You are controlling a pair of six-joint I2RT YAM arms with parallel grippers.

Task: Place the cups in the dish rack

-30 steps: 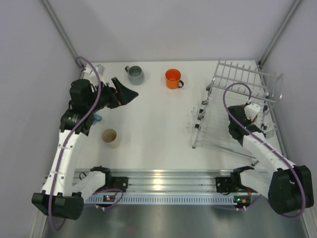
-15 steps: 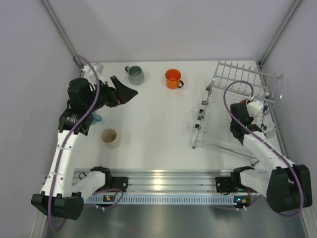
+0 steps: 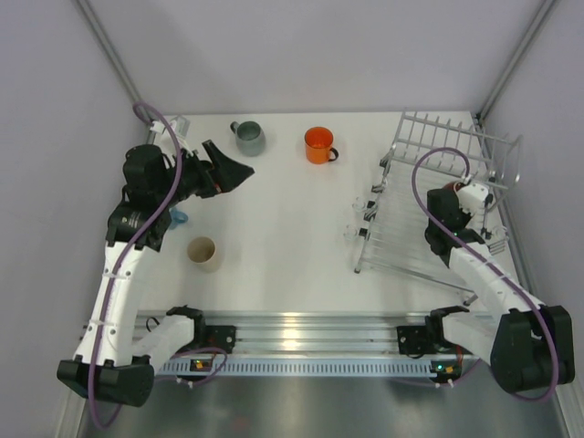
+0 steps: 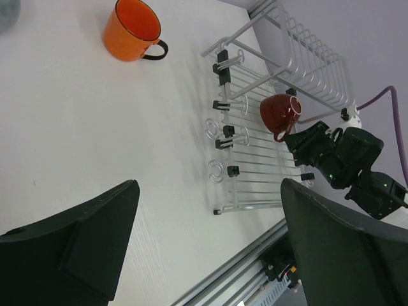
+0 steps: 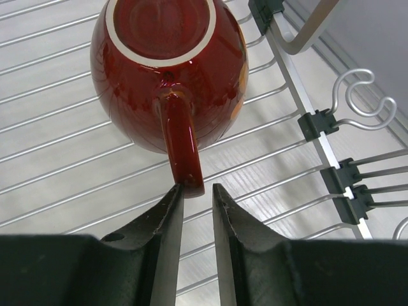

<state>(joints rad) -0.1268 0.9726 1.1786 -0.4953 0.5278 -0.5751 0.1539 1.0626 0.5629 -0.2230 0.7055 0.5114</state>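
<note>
Grey walls (image 3: 301, 55) closed in a white tabletop (image 3: 283, 228) on 3 sides, w/ both arm bases at the near edge. On the R side stood the dish rack (image 3: 438, 135), its row of upright tines at the far end and the flat wire base running toward the arms.

One cup was in the rack: the dark red mug (image 5: 169, 70) lay on its side on the base wires, approx. mid-rack. Its bottom faced the R wrist cam and its handle (image 5: 180, 143) pointed back at the R gripper (image 5: 196, 193). That gripper's jaws were nearly closed, only a narrow slit between them, and rack wires showed through the slit. The handle's end sat right at the fingertips (image 5: 171, 199), not down between them. Couldn't tell if it touched them.

The other visible cups were on the table, outside the rack. A grey mug (image 3: 247, 138) and a bright orange mug (image 3: 318, 144) stood upright near the far edge, well apart from each other. A cream mug (image 3: 203, 253) stood upright nearer the L arm. A light blue mug (image 3: 179, 217) was mostly hidden under that arm.

The L gripper (image 3: 232, 160) hung above the table just near-side of the grey mug, jaws spread wide w/ nothing between them.
</note>
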